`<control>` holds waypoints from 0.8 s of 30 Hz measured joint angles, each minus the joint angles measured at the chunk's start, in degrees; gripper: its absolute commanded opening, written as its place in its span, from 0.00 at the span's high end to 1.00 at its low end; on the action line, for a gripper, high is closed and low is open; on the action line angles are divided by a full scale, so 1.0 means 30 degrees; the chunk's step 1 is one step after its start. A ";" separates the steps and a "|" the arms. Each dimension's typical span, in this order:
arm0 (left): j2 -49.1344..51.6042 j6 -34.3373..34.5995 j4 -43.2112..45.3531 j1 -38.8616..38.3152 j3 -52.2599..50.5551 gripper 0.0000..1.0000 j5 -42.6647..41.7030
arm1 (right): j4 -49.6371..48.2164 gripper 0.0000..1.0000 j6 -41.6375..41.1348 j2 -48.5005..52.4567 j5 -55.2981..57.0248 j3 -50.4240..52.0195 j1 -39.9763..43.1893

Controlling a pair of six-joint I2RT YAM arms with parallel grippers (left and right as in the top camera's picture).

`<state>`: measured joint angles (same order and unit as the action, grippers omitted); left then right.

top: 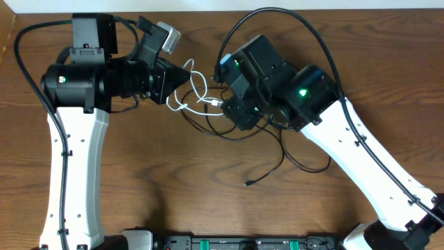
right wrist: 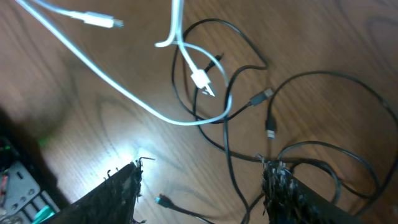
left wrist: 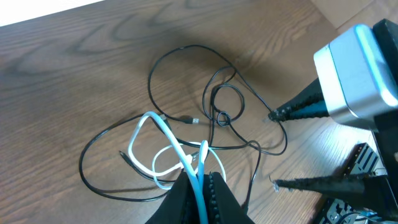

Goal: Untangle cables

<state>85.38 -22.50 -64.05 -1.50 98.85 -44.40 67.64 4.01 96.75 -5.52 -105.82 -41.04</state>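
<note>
The cables lie in a loose tangle mid-table. Among them is a white cable (top: 199,99) looped over several thin black cables (top: 239,133). My left gripper (left wrist: 200,177) is shut on the white cable (left wrist: 163,127), which runs up between its jaws. Seen from overhead, the left gripper (top: 188,74) points right, at the tangle's left edge. My right gripper (right wrist: 202,177) stands open well above the black cables (right wrist: 229,140), with one black strand and a plug end seen between its fingers. Those right fingers (left wrist: 298,109) also show in the left wrist view, right of the black loops (left wrist: 186,81).
A black cable tail with its plug (top: 248,183) trails toward the table's front. Thick black arm wires (top: 291,21) arch over the right arm. The robot base (top: 229,243) sits at the front edge, and the table's left edge (top: 5,42) is near the left arm.
</note>
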 measured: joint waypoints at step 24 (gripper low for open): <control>0.0408 0.0153 -0.0168 0.0000 0.0007 0.50 0.1923 | -0.0270 0.39 -0.0204 0.1421 0.0073 0.0000 0.1515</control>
<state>86.61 -22.04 -64.55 -1.50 98.87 -38.63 66.83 3.40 101.01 -5.30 -105.82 -36.49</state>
